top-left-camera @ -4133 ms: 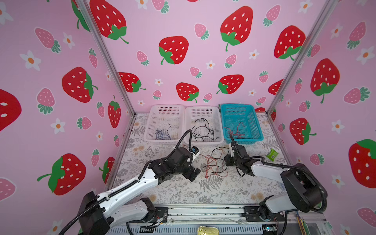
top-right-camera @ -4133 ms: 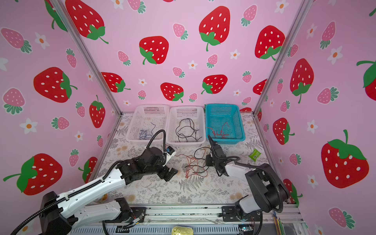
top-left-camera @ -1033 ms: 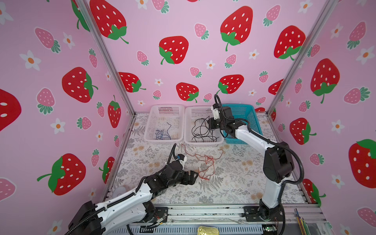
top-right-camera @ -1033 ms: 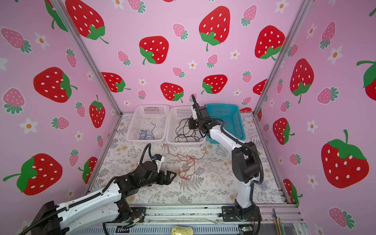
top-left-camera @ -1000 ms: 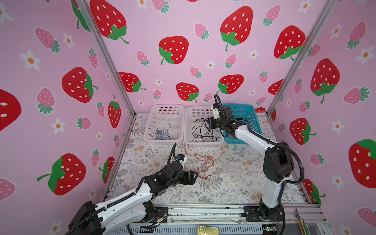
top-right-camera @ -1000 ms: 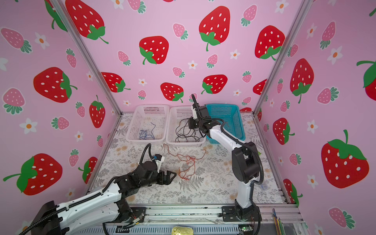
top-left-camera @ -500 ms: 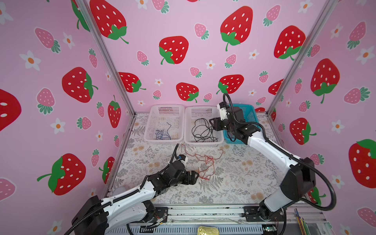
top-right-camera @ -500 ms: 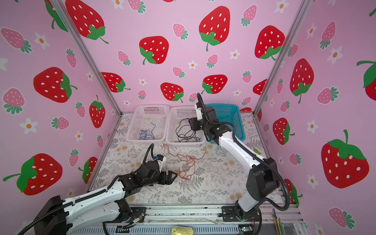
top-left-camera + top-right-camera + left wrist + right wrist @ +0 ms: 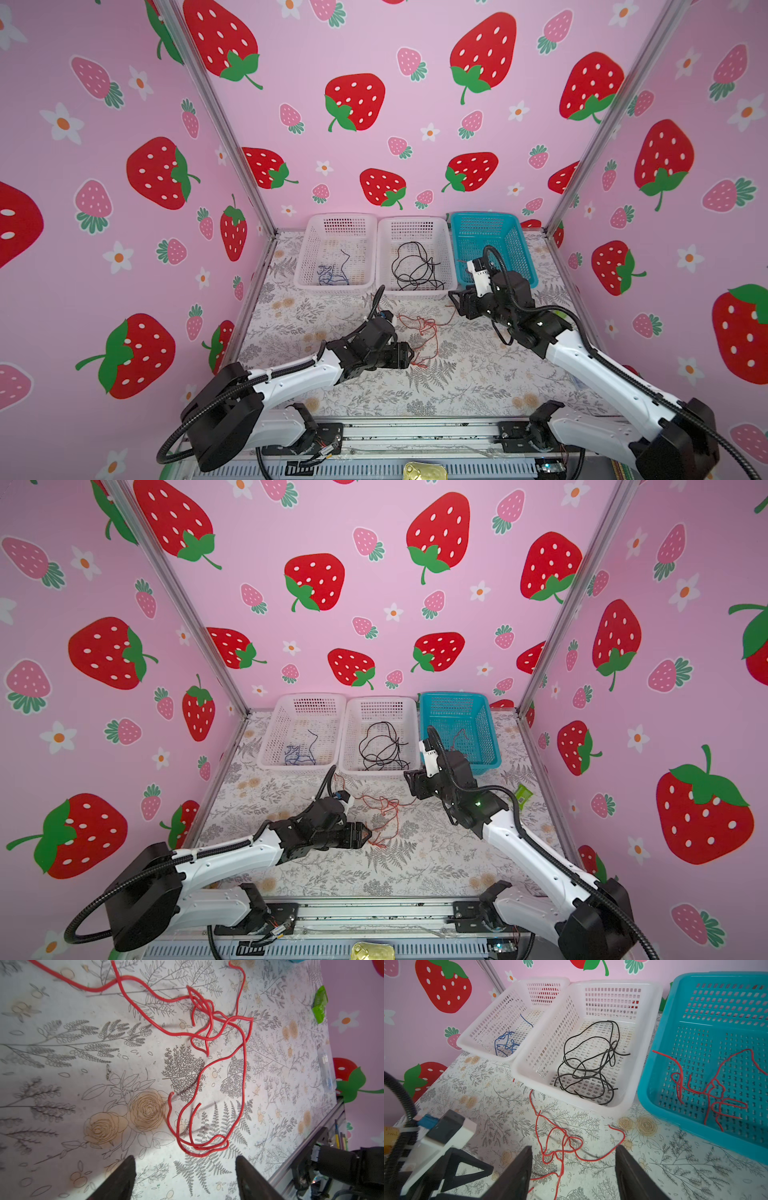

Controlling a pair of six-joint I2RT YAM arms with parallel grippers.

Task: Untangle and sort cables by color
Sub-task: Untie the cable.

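Left wrist view: the left end effector (image 9: 185, 1159) is released, its two dark fingers spread with nothing between them, low over the white floral-print surface (image 9: 62, 1088). Just ahead of its fingertips lies a loose tangle of thin red cables (image 9: 204, 1009). These are glossy, limp, round strands. A few flat loops lie closest to the fingers, and long runs lead away to a knot where several strands cross and kink, with free ends curling out of it. One strand trails off past the picture's edge. Well beyond the tangle, near the pink wall, a small green wrapper (image 9: 320, 1005) lies on the surface. In the right wrist view the right end effector (image 9: 573, 1148) is also released, its fingers apart and gripping nothing, and the red tangle on the surface shows in the gap between them. Beyond this end effector three perforated plastic baskets stand side by side. The middle white basket (image 9: 571, 1100), straight ahead, holds a heap of looping black cables (image 9: 587, 1068). The farther white basket (image 9: 477, 1049) holds a small bunch of dark blue cables (image 9: 506, 1043). The teal basket (image 9: 695, 1132), nearest, holds more sorted red cables (image 9: 714, 1088), bent and overlapping on its floor. In both top views the tangle on the surface lies between the two end effectors.
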